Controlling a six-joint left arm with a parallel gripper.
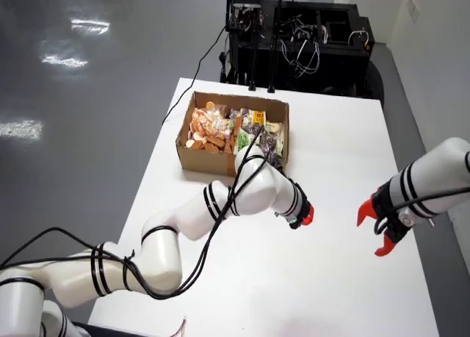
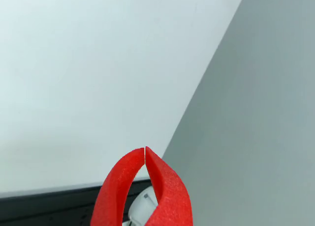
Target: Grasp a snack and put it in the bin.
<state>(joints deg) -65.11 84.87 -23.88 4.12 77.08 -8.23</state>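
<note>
My red jaws (image 2: 145, 149) were pressed together tip to tip with nothing between them, hanging over bare white bench (image 1: 330, 168) near its edge. Behind my arm, the cardboard box (image 1: 233, 132) sat toward the bench's far side, its long axis running left to right in the overhead view. It held the snacks (image 1: 208, 128): orange ones piled at its left end, printed packets at its right.
</note>
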